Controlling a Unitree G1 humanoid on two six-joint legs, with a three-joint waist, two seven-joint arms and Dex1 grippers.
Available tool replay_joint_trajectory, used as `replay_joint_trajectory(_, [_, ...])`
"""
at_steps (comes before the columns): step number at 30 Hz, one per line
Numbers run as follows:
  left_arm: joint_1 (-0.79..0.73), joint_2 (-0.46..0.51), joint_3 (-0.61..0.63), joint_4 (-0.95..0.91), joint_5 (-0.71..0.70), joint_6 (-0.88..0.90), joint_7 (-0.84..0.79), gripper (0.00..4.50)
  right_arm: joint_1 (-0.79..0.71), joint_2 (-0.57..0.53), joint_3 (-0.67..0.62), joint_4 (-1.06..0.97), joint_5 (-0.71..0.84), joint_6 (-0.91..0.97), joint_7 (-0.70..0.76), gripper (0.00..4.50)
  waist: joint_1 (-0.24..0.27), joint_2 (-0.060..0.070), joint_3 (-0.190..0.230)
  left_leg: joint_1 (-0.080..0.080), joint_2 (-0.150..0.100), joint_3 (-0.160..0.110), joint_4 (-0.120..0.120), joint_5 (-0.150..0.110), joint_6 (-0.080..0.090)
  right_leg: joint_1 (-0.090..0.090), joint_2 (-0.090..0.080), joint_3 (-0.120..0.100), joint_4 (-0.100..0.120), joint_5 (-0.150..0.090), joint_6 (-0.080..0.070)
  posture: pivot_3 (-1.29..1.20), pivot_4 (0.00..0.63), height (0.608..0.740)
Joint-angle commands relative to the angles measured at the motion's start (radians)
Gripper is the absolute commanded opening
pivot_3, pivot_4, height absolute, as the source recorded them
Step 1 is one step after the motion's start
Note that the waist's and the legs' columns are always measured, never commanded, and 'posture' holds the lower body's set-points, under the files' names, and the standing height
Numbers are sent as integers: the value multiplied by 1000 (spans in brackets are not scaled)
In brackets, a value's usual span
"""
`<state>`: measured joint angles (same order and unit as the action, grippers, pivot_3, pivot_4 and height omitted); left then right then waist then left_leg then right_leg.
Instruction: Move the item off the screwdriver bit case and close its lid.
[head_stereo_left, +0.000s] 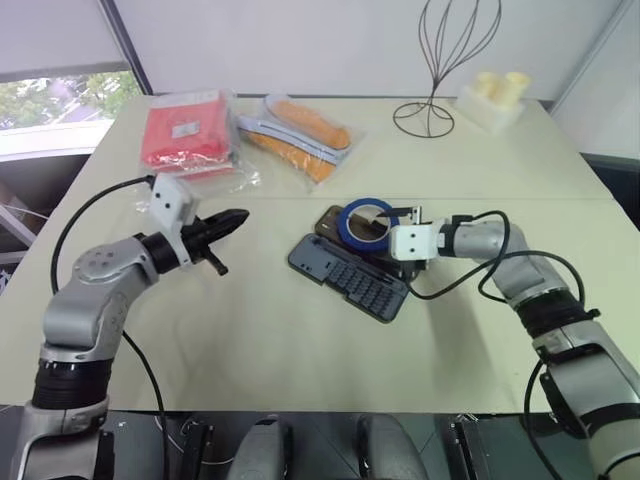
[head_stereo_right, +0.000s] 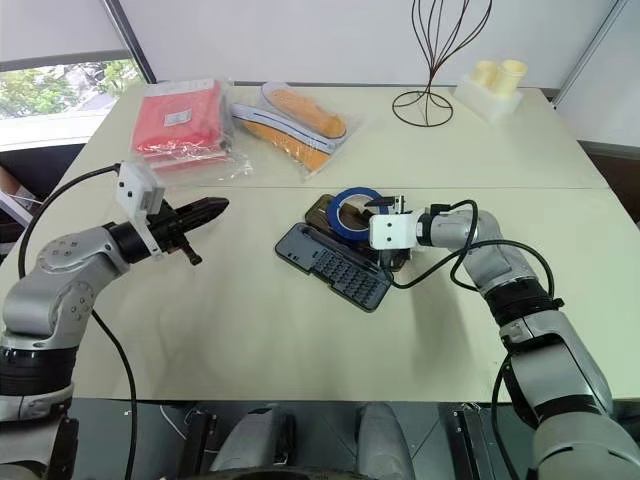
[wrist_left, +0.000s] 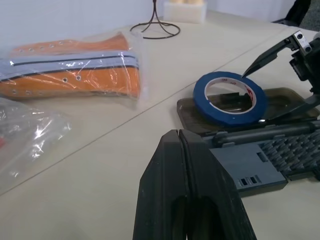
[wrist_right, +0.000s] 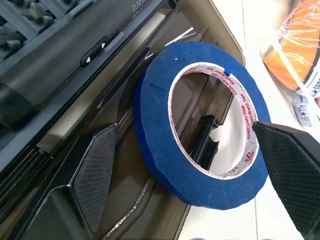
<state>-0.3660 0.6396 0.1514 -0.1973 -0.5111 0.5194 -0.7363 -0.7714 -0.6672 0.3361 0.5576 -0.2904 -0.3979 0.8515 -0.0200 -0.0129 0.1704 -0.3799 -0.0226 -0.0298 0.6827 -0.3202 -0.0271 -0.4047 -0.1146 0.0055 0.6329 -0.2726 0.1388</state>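
Observation:
The blue roll of tape (head_stereo_left: 365, 221) lies flat on the smoky brown lid (wrist_left: 285, 99) of the open screwdriver bit case (head_stereo_left: 352, 277). The case's dark tray of bits faces me at mid-table. My right gripper (wrist_right: 195, 172) is open and low over the lid. One finger (wrist_right: 97, 172) stands on one side of the ring and the other finger (wrist_right: 295, 172) on the opposite side, with small gaps to the tape. My left gripper (head_stereo_left: 232, 220) hovers shut and level to the left of the case, pointing toward it with nothing in it.
A red plastic-wrapped packet (head_stereo_left: 185, 130) and a wrapped pair of orange shoes (head_stereo_left: 300, 135) lie at the back left. A black wire stand (head_stereo_left: 440, 70) and a white holder with pale cylinders (head_stereo_left: 495, 98) stand at the back right. Bare table surrounds the case.

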Motion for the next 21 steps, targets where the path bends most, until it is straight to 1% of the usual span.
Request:
replay_joint_trajectory(1, [-6,1,26,-35,-11,-8,6,0,-26,8,-2,46,-3,5,18,4480,0,0,0,0,0,0,0,0,0,0,0,0,0,0,0,0,150,740])
replay_joint_trajectory(7, [-8,-4,22,-33,-5,-13,11,0,-49,21,-4,109,20,19,81,4480,-1,0,0,1,0,0,0,0,0,1,0,0,0,0,0,0,150,740])
replay_joint_trajectory(10, [-7,-7,20,-34,-4,-15,14,0,-76,24,14,157,10,7,108,3739,0,0,0,1,0,0,0,0,0,2,0,0,0,0,0,0,150,740])
replay_joint_trajectory(11, [-7,-8,19,-35,-3,-17,15,0,-84,25,19,170,6,5,119,3290,0,0,0,2,0,0,0,0,0,2,0,0,0,0,0,0,150,740])
replay_joint_trajectory(12, [-7,-9,20,-34,-3,-17,15,0,-89,26,23,180,5,2,130,2701,0,0,0,2,0,0,0,0,0,2,0,0,0,0,0,0,150,740])
replay_joint_trajectory(15, [-6,-9,24,-34,-1,-22,19,0,-106,26,39,208,-9,-25,150,1211,0,0,0,4,0,0,0,0,0,4,0,0,0,0,0,0,150,740])
replay_joint_trajectory(16, [-5,-9,25,-33,0,-24,20,0,-112,27,43,217,-10,-27,157,614,0,0,0,5,0,0,0,0,0,5,0,0,0,0,0,0,150,740])
replay_joint_trajectory(17, [-5,-9,27,-33,1,-26,23,0,-117,27,49,224,-13,-34,164,303,0,0,0,5,0,0,0,0,0,5,0,0,0,0,0,0,150,740])
replay_joint_trajectory(21, [-3,-9,32,-35,0,-29,28,0,-133,30,61,247,-18,-47,176,303,1,0,0,5,0,0,0,0,0,5,0,0,0,0,0,0,150,740])
